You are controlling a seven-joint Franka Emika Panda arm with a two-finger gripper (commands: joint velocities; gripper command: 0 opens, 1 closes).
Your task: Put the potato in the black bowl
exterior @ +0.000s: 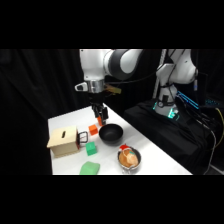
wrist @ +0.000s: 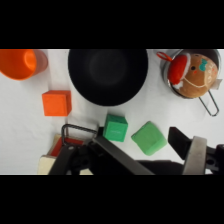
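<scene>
Black bowl (wrist: 108, 76) empty. Potato (wrist: 196, 80) in metal bowl (wrist: 173, 89), at bowl's middle. Gripper (exterior: 101, 119) hangs above worktop (wrist: 25, 120); jaws are open.

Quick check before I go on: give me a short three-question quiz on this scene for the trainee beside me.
1. True or false: the black bowl is empty.
2. How many green blocks does the wrist view show?
3. Where is the potato? A: inside the metal bowl. B: inside the black bowl. C: on top of a green block.

Key: 1 true; 2 two; 3 A.
</scene>
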